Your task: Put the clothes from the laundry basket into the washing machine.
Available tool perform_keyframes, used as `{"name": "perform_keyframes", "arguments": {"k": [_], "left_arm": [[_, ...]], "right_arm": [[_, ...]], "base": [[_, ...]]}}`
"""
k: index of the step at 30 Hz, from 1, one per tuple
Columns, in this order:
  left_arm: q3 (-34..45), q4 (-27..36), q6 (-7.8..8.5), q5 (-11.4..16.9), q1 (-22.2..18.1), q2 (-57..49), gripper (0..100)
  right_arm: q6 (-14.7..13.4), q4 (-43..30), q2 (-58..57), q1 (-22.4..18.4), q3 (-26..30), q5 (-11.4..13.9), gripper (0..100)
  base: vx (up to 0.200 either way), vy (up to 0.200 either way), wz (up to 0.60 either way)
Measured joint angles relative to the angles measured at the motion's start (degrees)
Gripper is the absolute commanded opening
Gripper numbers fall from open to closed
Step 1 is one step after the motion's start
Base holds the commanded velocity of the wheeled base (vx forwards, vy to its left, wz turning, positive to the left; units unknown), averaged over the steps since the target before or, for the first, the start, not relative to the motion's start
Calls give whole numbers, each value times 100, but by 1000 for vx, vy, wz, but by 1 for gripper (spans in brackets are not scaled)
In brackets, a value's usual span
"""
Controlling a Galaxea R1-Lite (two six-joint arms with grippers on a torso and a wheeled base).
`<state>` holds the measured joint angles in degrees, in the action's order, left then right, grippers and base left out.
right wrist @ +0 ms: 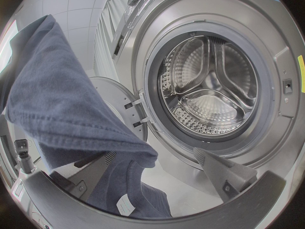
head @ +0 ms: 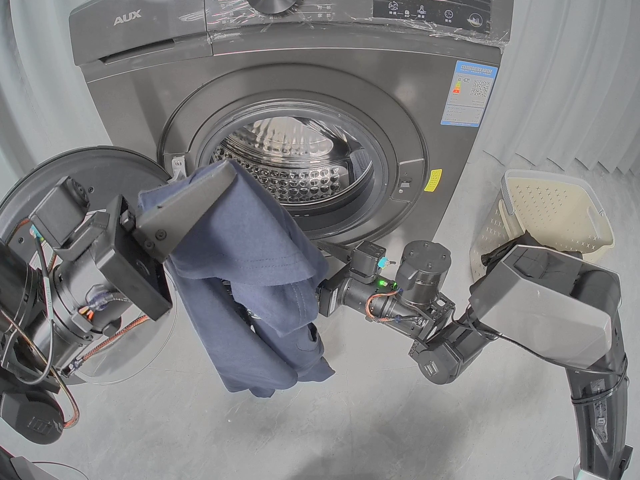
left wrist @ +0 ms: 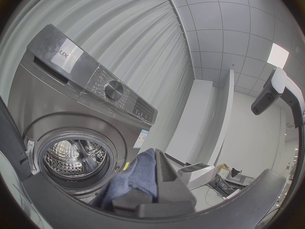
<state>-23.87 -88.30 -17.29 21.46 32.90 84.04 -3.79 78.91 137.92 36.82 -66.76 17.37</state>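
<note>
Blue garment (head: pixel 260 281) hangs centre-left of head frame, before open drum (head: pixel 300 155), pinched at top fold by left gripper (left wrist: pixel 152 172). Right gripper (right wrist: pixel 152 155) lower centre, jaws spread wide, cloth draped across one side. Fabric soft, light, floppy; likely to snag on door rim, so gather trailing bulk low.

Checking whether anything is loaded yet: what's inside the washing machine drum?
The drum shows bare perforated metal and its ribs, no clothes. Its near bottom edge is hidden behind the door seal. The blue garment hangs outside, on the left gripper.
</note>
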Motion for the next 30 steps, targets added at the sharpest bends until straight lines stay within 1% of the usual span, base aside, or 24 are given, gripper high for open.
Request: {"name": "perform_keyframes", "arguments": {"k": [6, 11, 12, 16, 22, 26, 30], "left_arm": [[12, -5, -1, -9, 11, 41, 0], [39, -9, 0, -11, 9, 85, 0], [39, -9, 0, -11, 9, 90, 0], [33, -9, -6, -20, 0, 118, 0], [0, -9, -9, -20, -35, 140, 0], [-20, -9, -9, -20, -61, 146, 0], [-29, -5, -9, -24, -72, 154, 0]], "right_arm": [[0, 38, 151, 56, -301, 187, 100], [-6, 71, 207, 179, -383, 217, 100], [-4, 79, 212, 185, -389, 213, 0], [-1, 84, 223, 277, -394, 204, 0], [-12, 143, 196, 308, -358, 197, 0], [-17, 235, 105, 240, -163, 189, 0], [-23, 279, -132, 138, 267, 184, 0]], "base": [[0, 0, 0], [0, 0, 0], [0, 0, 0], [0, 0, 0], [0, 0, 0], [0, 0, 0], [0, 0, 0]]}}
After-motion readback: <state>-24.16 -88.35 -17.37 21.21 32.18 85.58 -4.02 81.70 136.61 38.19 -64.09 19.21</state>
